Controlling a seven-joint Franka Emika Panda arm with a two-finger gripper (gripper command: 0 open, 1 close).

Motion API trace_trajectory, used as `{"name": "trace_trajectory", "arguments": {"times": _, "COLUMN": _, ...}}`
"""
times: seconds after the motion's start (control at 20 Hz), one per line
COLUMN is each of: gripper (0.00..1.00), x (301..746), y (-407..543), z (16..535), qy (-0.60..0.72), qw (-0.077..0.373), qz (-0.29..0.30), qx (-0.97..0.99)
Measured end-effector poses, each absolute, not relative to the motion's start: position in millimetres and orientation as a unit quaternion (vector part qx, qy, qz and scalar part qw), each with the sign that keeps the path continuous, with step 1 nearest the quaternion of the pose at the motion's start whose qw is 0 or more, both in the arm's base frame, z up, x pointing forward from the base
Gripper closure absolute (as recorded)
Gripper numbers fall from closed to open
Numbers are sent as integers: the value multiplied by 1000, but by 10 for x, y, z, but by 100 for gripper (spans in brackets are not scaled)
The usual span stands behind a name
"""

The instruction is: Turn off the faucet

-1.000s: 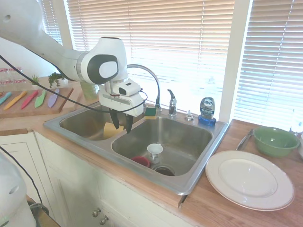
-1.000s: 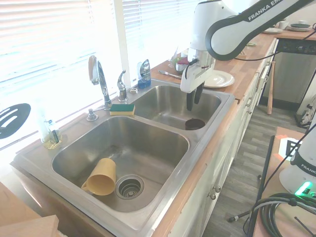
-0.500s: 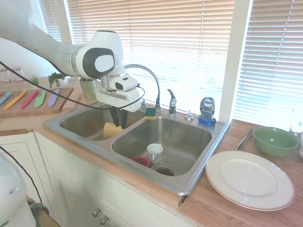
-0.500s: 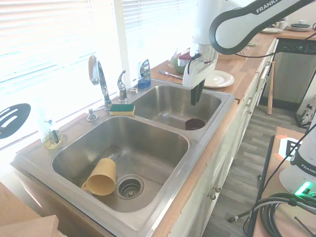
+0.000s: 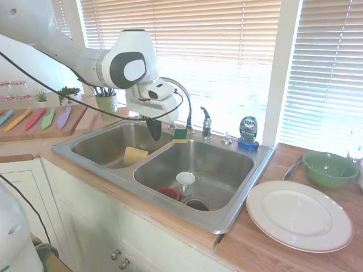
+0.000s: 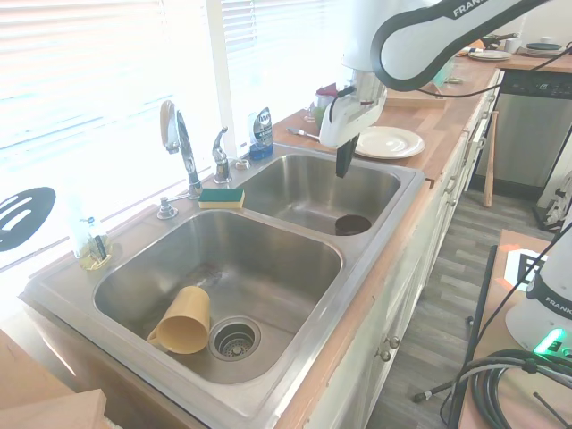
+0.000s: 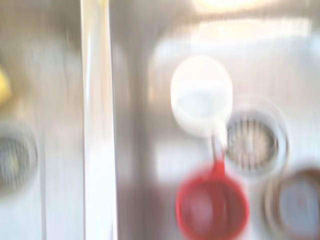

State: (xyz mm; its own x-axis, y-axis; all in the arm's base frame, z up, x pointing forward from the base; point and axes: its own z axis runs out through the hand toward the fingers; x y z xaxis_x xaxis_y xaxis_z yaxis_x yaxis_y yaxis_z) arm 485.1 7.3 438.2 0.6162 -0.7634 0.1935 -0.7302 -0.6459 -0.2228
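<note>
The faucet's tall chrome gooseneck spout (image 5: 182, 96) arches over the sink, and its short lever handle (image 5: 205, 121) stands just right of it on the back rim. The second exterior view shows the spout (image 6: 181, 147) and the handle (image 6: 220, 154) at the far rim. No water stream is visible. My gripper (image 5: 154, 130) hangs pointing down over the divider between the two basins, left of and in front of the handle and apart from it. Seen from the other side, the gripper (image 6: 344, 163) shows its fingers together as one dark wedge, holding nothing.
A green-and-yellow sponge (image 5: 180, 134) lies by the spout's base and a dark dish soap bottle (image 5: 248, 131) right of the handle. The right basin holds a white cup (image 5: 185, 181) and a red cup (image 5: 168, 192); a yellow cup (image 5: 135, 154) lies in the left. A plate (image 5: 299, 214) and a green bowl (image 5: 330, 168) sit on the counter.
The gripper has risen out of the sink and moved toward the back rim and the faucet, turning as it went. Its fingers, apart one second ago, have come together.
</note>
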Motion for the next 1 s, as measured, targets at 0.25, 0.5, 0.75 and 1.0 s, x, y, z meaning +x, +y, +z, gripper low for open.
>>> {"name": "trace_trajectory", "arguments": {"times": 0.25, "gripper": 100, "x": 5613, "y": -23, "z": 4694, "qy": 426, "qw": 88, "qz": -217, "qx": -874}}
{"name": "trace_trajectory", "arguments": {"times": 0.5, "gripper": 100, "x": 6363, "y": -46, "z": 4762, "qy": 438, "qw": 105, "qz": -244, "qx": -859}}
{"name": "trace_trajectory", "arguments": {"times": 0.75, "gripper": 100, "x": 6982, "y": 90, "z": 4877, "qy": 433, "qw": 113, "qz": -259, "qx": -856}}
{"name": "trace_trajectory", "arguments": {"times": 1.0, "gripper": 100, "x": 7291, "y": 23, "z": 4955, "qy": 445, "qw": 107, "qz": -262, "qx": -849}}
